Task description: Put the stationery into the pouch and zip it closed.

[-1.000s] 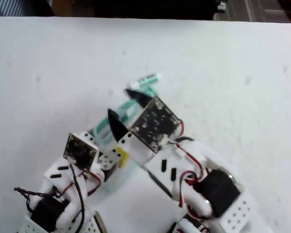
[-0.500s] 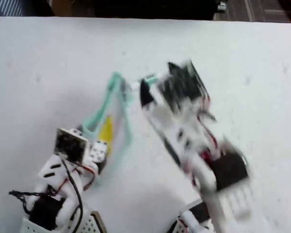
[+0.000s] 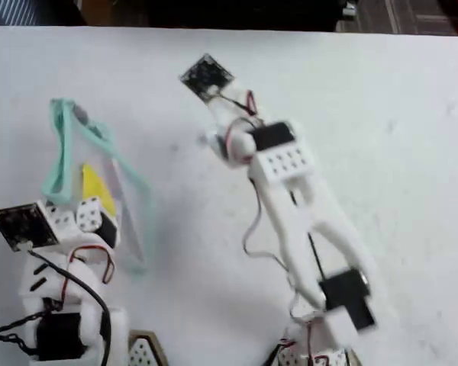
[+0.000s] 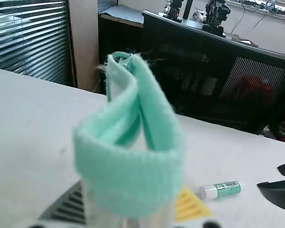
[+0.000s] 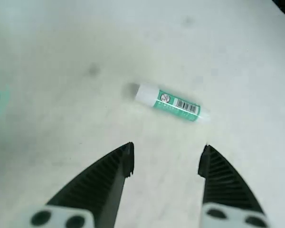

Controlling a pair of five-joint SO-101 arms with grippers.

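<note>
Jaws of my right gripper [image 5: 166, 149] stand wide apart over the white-capped green glue stick [image 5: 171, 103], which lies flat on the white table [image 3: 382, 107], placed for a descent onto it. Its long axis runs nearly along the line between my fingertips, so I judge the wrist needs turning first. My left gripper [image 3: 91, 217] is clamped on the clear, mint-trimmed zip pouch [image 3: 76, 145], standing it up for loading, a yellow piece [image 3: 95, 187] showing through.
</note>
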